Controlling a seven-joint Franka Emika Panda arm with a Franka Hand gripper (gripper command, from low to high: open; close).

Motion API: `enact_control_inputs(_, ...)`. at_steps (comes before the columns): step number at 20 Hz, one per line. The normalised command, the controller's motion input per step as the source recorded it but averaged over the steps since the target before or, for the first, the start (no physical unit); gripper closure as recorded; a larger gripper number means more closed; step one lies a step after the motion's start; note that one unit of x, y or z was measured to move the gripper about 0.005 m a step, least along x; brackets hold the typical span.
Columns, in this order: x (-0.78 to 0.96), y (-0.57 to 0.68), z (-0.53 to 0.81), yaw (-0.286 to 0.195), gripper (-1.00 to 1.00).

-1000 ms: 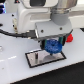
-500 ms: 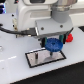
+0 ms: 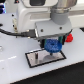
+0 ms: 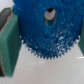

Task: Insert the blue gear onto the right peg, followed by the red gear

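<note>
gripper clamping the blue gear between its green fingers, gear hanging just above the grey plate lying on the white table, red gear sitting beside the hand, black cable trailing behind

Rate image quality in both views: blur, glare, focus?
Exterior view: low-res and soft; white table nearly blown out, grey plate readable. Wrist view: blue gear fills the frame, teeth grainy and slightly blurred, bright washed-out surface below.
</note>
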Motion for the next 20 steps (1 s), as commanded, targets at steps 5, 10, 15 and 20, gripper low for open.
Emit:
enact_control_inputs(5,0.22,-0.02,-0.03,0.000,1.00)
enact_control_inputs(10,0.06,0.00,0.04,0.000,1.00)
enact_control_inputs(15,0.33,-0.01,0.36,0.000,1.00)
enact_control_inputs(20,0.18,-0.02,0.18,0.000,1.00)
